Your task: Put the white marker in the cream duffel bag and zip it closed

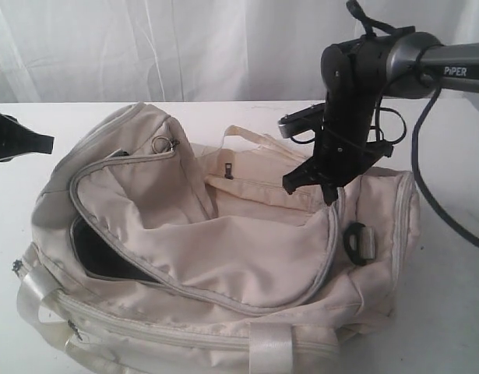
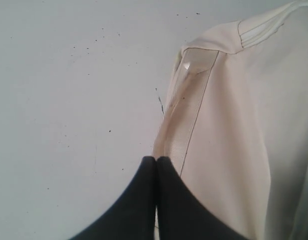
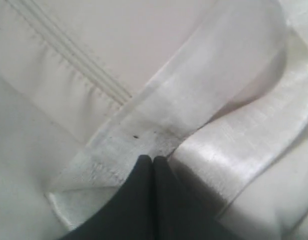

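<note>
The white marker shows nowhere, neither on the table (image 1: 449,312) nor in either set of jaws, so I cannot tell whether it already lies inside the cream duffel bag (image 1: 247,265). The bag sits mid-table with its curved zip (image 1: 122,160) undone and the flap gaping on a dark inside at its nine o'clock end, so the zipping at least is left to do. The right gripper (image 3: 152,161) has hold of a shiny strap (image 3: 204,100) at the bag's two o'clock, jaws pressed together on it. The left gripper (image 2: 156,162) sits off the nine o'clock end above bare table, jaws likewise together but empty.
</note>
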